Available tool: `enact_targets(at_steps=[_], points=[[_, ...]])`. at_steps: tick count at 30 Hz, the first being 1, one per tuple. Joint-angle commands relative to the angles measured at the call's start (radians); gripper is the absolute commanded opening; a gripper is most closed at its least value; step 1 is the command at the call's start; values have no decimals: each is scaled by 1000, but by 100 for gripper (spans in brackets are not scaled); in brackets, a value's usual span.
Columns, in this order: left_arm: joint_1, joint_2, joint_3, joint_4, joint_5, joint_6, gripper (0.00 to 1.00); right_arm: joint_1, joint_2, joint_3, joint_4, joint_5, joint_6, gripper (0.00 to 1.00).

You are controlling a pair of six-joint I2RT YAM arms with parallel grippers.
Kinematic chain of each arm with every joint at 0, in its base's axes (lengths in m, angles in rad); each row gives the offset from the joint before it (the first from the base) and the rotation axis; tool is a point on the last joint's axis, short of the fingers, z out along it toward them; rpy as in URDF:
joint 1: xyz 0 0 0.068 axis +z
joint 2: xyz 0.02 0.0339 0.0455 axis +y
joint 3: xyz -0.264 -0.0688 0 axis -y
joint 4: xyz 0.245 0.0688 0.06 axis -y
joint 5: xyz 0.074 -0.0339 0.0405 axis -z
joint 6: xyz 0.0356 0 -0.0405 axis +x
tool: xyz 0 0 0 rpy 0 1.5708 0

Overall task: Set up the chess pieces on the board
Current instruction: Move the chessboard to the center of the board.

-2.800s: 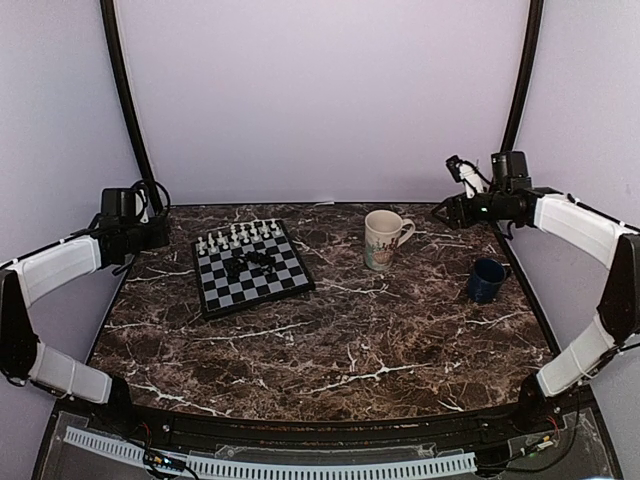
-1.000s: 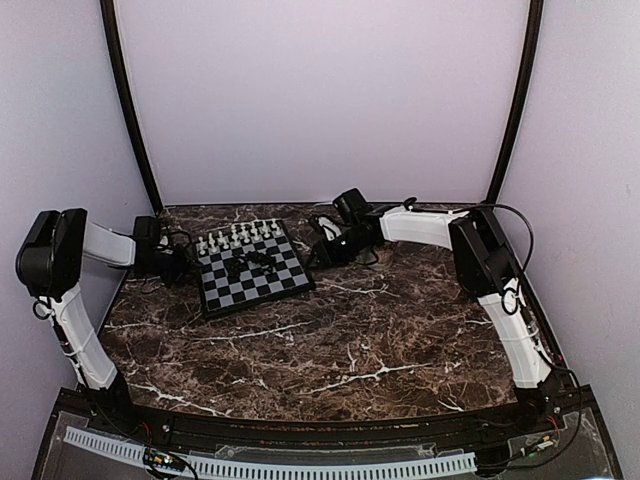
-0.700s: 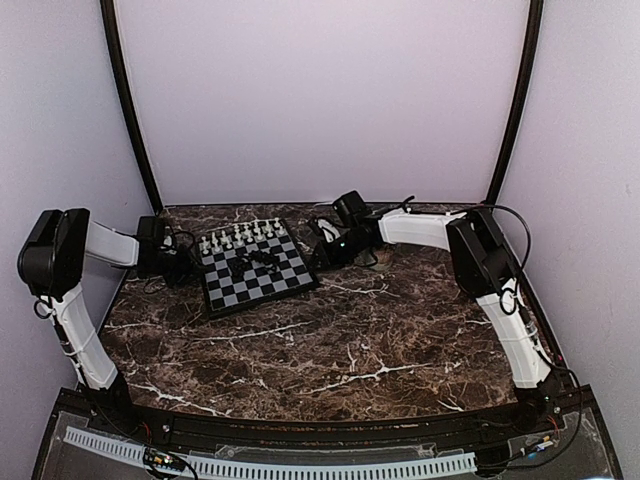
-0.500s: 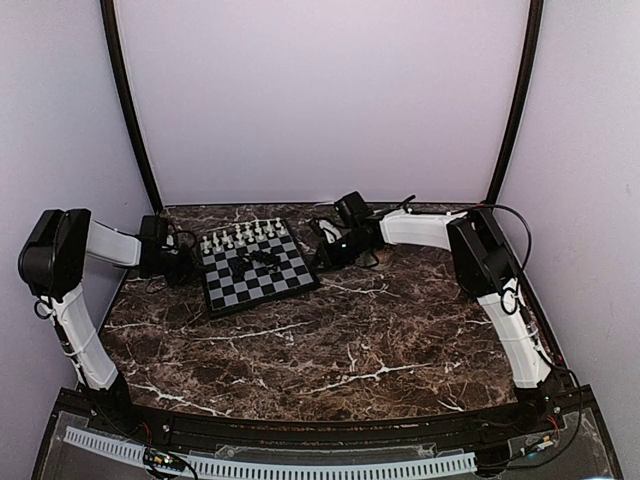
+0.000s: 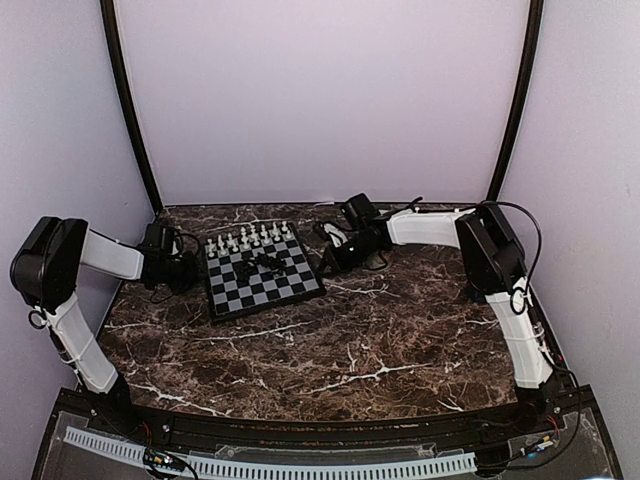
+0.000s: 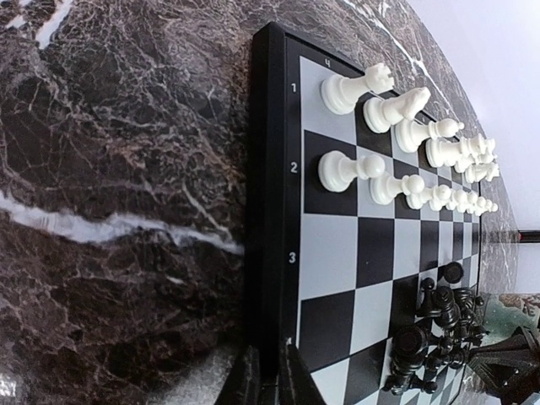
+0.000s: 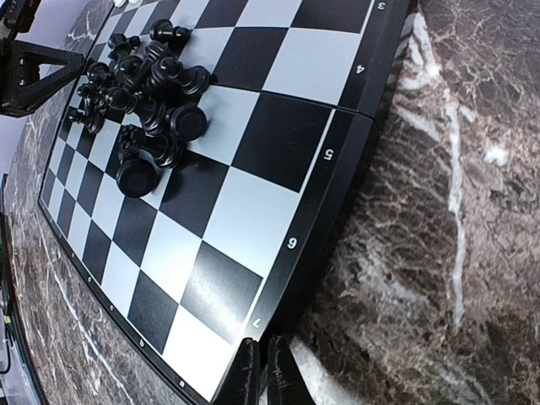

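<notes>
The board (image 5: 285, 290) lies at the back left of the marble table. White chess pieces (image 5: 250, 238) stand in two rows along its far edge. Black chess pieces (image 5: 262, 262) lie heaped near its middle. My left gripper (image 5: 197, 270) is shut on the board's left rim; in the left wrist view its jaws (image 6: 268, 384) pinch the dark border beside the board (image 6: 380, 253), with the white pieces (image 6: 405, 135) and black heap (image 6: 439, 329) beyond. My right gripper (image 5: 325, 262) is shut on the right rim; its jaws (image 7: 263, 375) clamp the border of the board (image 7: 245, 211) near the black pieces (image 7: 143, 93).
A patterned mug (image 6: 519, 308) shows past the board's far side in the left wrist view; the right arm (image 5: 430, 228) covers it from above. The enclosure's back wall and black corner posts (image 5: 130, 110) stand close behind the board.
Both grippers have closed onto the board's opposite rims. The board has shifted slightly to the right and turned a little.
</notes>
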Motion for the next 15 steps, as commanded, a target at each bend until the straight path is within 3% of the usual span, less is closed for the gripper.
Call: enact_targets(at_steps=[1,15], points=[[-80,-26,-76,-71,123,-15,10,43,6,-75,-76,-64,-22,6],[-179,-163,-198,-57,146,48,9,94,-140,-347,-109,-94,-87,4]])
